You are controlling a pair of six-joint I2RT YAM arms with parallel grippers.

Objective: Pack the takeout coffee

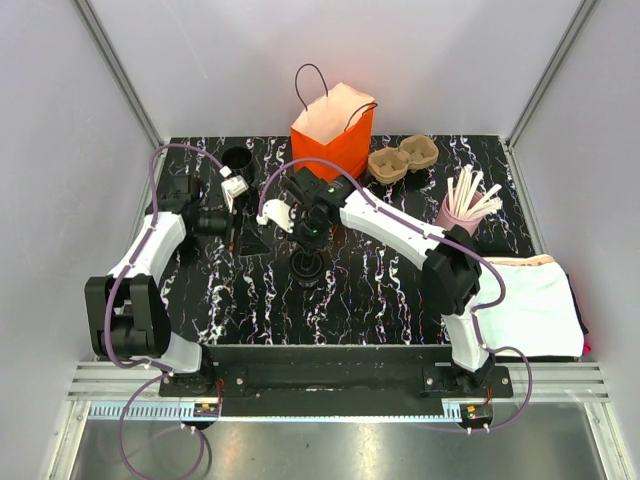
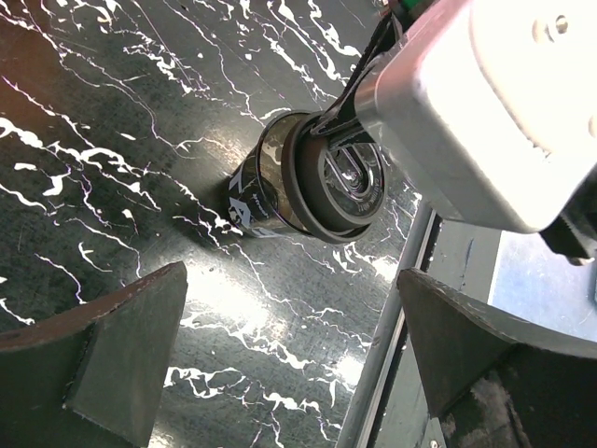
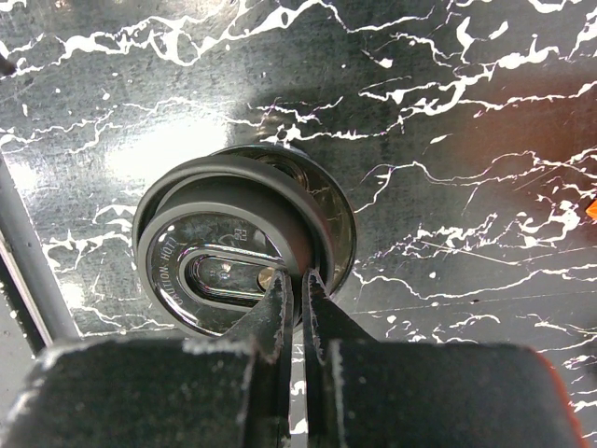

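The takeout coffee (image 1: 306,270) is a small black cup with a round black lid. It is near the middle of the black marbled table, well in front of the orange paper bag (image 1: 333,135). My right gripper (image 3: 300,285) comes down on it from above, shut on the rim of the lid (image 3: 238,247). The left wrist view shows the same cup (image 2: 270,182) with the right gripper's grey body over it. My left gripper (image 2: 294,364) is open a short way to the cup's left, with only bare tabletop between its fingers.
A second black cup (image 1: 237,158), without a lid, stands at the back left. The brown pulp tray (image 1: 403,160) lies right of the bag. A pink cup of white sticks (image 1: 460,210) and a white cloth (image 1: 530,305) are at the right edge.
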